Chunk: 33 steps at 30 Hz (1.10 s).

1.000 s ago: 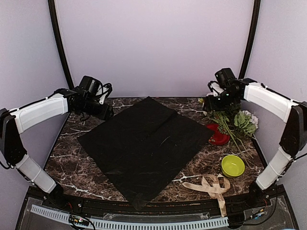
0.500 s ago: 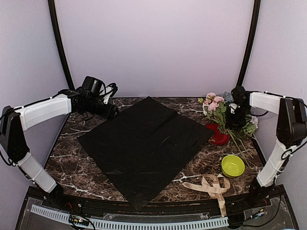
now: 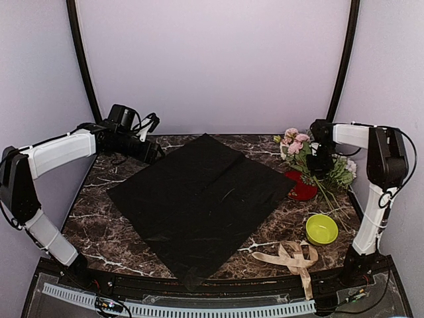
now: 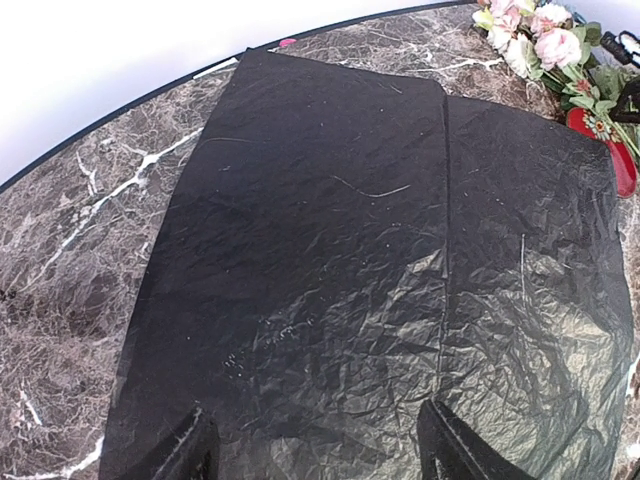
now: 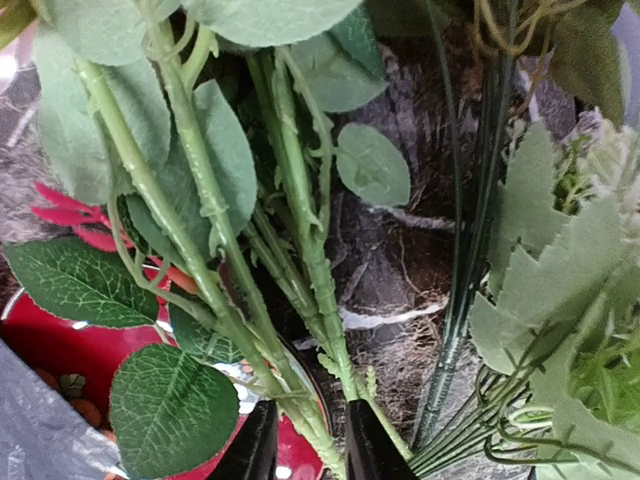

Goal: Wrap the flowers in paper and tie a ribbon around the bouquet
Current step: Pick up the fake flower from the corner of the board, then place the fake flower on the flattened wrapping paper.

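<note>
Looking down from above, where did the paper (image 3: 202,199) lie? (Ana)

Flat on the marbled table (image 3: 99,205), turned like a diamond, creased and bare. (Ben)

And the flowers (image 3: 311,159)? (Ana)

Off the paper's right corner, pink blooms towards the far side, stems running nearward. A red dish (image 3: 301,187) sat just beside that same corner, under the stems. (Ben)

What was the right gripper (image 3: 318,165) doing? (Ana)

It was down among the stems, right of the paper. Its wrist view showed the two fingertips (image 5: 255,445) standing close on either side of one green stem. I couldn't tell whether they pinched it. (Ben)

The left gripper (image 3: 149,151)? (Ana)

It hung over the paper's far-left edge with its fingers (image 4: 185,450) spread wide, nothing between them but the black sheet below. (Ben)

Where was the ribbon (image 3: 291,257)? (Ana)

Lying loosely folded off the paper's near-right edge, apart from it. A green bowl (image 3: 321,228) stood between the ribbon and the dish, also right of the paper. (Ben)
</note>
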Each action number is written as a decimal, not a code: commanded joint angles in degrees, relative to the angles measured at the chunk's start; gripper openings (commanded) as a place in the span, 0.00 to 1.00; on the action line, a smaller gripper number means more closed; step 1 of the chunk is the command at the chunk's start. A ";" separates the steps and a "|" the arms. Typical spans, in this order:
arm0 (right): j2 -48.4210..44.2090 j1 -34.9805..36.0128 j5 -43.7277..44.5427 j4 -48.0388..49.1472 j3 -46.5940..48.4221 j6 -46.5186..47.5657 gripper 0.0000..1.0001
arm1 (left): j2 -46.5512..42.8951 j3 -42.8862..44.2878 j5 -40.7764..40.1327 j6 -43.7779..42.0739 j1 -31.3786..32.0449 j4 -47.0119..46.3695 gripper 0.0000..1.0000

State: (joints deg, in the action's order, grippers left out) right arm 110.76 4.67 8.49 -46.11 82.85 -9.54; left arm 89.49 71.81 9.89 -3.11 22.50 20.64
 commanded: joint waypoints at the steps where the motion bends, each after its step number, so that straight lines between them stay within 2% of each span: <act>1: 3.40 0.71 2.58 -1.93 1.92 1.75 0.22 | 0.34 -0.29 2.98 0.95 -1.15 -0.40 0.70; 7: 4.46 2.34 2.51 -2.47 2.84 4.33 0.18 | 0.56 -0.18 3.85 0.92 -1.31 -0.43 0.69; 11: 4.27 2.89 3.82 -3.28 4.06 3.73 0.01 | 0.77 -0.12 3.75 1.07 -1.53 -0.43 0.69; 20: -2.60 6.35 7.87 -6.14 7.07 3.46 0.00 | 0.31 0.00 5.08 1.27 -1.93 -0.28 0.68; 27: -10.22 8.41 18.54 -5.04 12.56 3.36 0.00 | -1.65 -0.93 5.91 1.07 -2.31 -0.99 0.73; 30: -16.14 9.53 14.76 3.25 11.87 6.45 0.00 | -1.84 -0.72 6.16 1.59 -2.46 -0.68 0.76; 33: -22.50 10.32 -1.18 11.86 10.89 4.67 0.00 | -2.49 -0.94 6.17 1.77 -2.51 -0.80 0.77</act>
State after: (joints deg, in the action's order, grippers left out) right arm 96.31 13.43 20.43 -47.20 93.14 -4.58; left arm 90.24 71.81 14.83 -2.04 20.40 20.60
